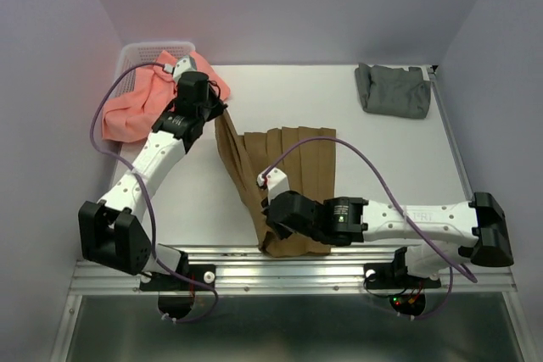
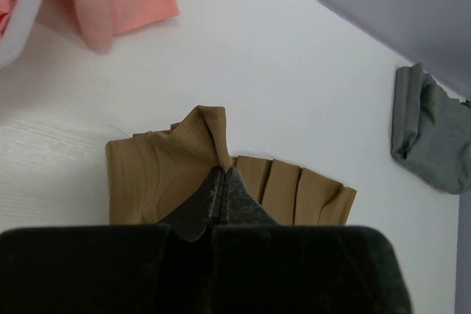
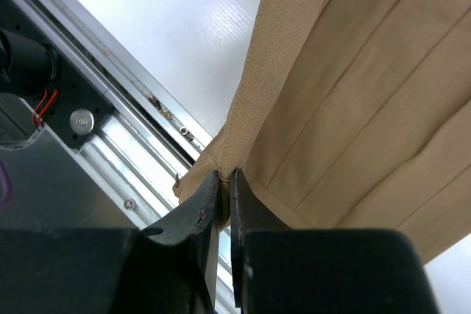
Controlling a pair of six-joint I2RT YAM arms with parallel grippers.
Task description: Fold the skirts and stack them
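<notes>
Since left gripper [image 2: 223,170] clenched on far corner of tan pleated skirt [image 1: 297,158] and right gripper [image 3: 225,176] clenched on its near corner, skirt lying mid-table, I'd move both hands together. Hold pinched edge taut, lay it evenly over opposite edge, mind pleats bunching.

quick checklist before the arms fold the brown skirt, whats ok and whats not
1. left gripper shut on far corner of brown skirt: ok
2. right gripper shut on its near end: ok
3. skirt lying flat: not ok, left side twisted up
4. grey skirt apart from it: ok
5. pink skirt apart from it: ok
6. layers caught in each grip: cannot tell
</notes>
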